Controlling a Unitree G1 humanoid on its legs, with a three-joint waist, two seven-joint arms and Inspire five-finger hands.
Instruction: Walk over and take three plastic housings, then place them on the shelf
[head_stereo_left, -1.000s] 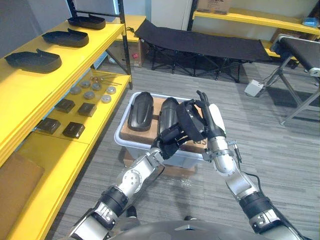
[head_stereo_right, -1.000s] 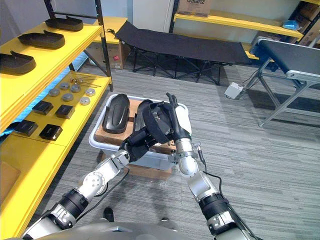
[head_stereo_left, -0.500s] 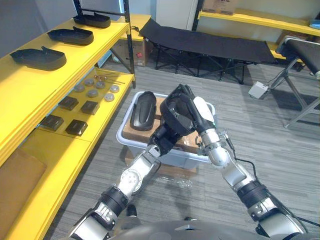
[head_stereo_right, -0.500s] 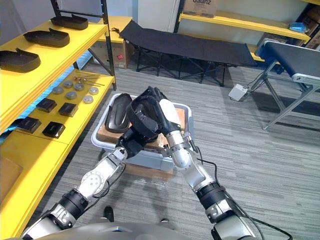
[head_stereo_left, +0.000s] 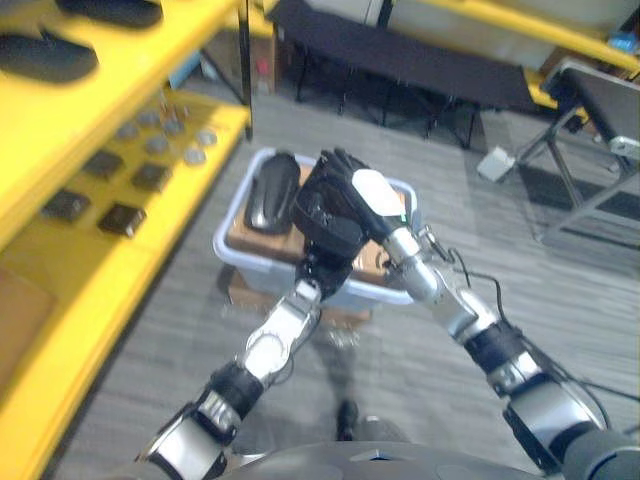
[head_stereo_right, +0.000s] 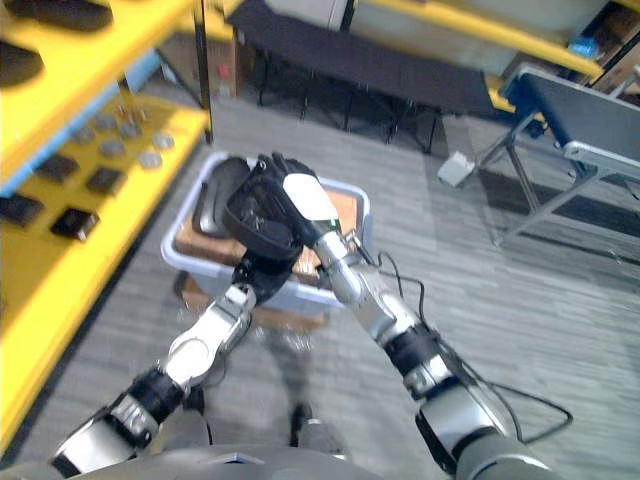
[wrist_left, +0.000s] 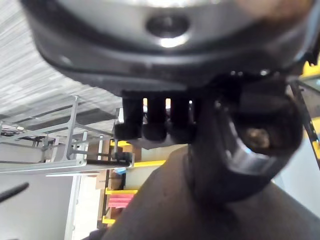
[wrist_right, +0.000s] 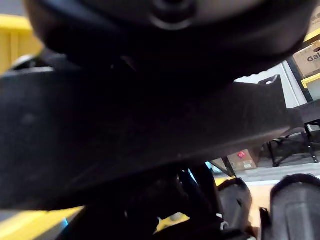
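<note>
A black plastic housing (head_stereo_left: 322, 205) hangs just above the grey bin (head_stereo_left: 225, 255), held between both hands. My left hand (head_stereo_left: 322, 262) grips its lower end from underneath, fingers (wrist_left: 155, 125) curled on its edge. My right hand (head_stereo_left: 372, 192), with the white cover on its back, wraps over the top and right side; the housing (wrist_right: 125, 135) crosses close under that palm. A second black housing (head_stereo_left: 265, 190) lies in the bin on brown cardboard. More black housings (head_stereo_left: 45, 55) rest on the top yellow shelf (head_stereo_left: 190, 30) at the left.
The bin stands on a cardboard box (head_stereo_left: 245, 295) on the grey floor. The lower yellow shelf (head_stereo_left: 60, 270) carries small dark blocks (head_stereo_left: 120, 218) and round metal discs (head_stereo_left: 195, 155). A black cot (head_stereo_left: 400, 60) stands behind, a conveyor frame (head_stereo_left: 590, 120) at the right, and a white box (head_stereo_left: 492, 164) on the floor.
The camera has dipped and shifted. Both hands have tilted the held housing and carried it a little left over the bin. The housing in the bin has not moved.
</note>
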